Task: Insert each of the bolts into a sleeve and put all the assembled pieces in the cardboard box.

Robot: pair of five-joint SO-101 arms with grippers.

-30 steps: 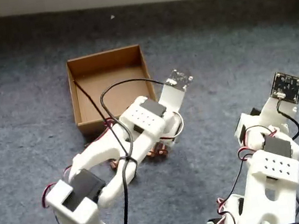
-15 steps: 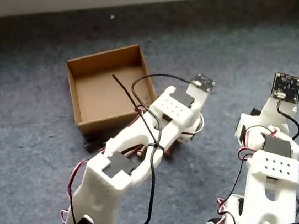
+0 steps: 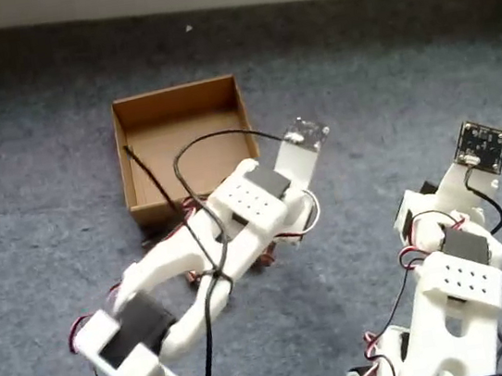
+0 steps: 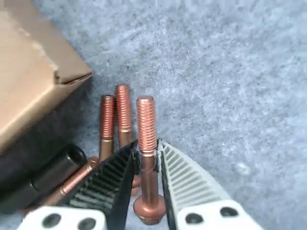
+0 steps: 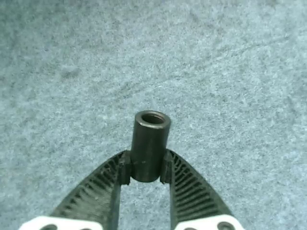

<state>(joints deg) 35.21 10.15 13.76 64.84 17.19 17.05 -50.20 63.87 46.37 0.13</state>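
My left gripper is shut on a copper bolt, gripping its shank near the head, with the threaded end pointing away. Two more copper bolts lie side by side on the carpet just beyond, and a further one lies beside a black sleeve. The cardboard box shows its corner close by. My right gripper is shut on another black sleeve, with its open bore facing outward above bare carpet. From above, the left arm lies over the spot just right of the box.
Grey carpet covers the whole work area. The right arm stands at the lower right, well apart from the box. Black cable from the left arm loops over the box interior. Open carpet lies between the two arms.
Half a second ago the left arm had swung out to the right; it is now back near the box's front right corner. The right arm has not moved.
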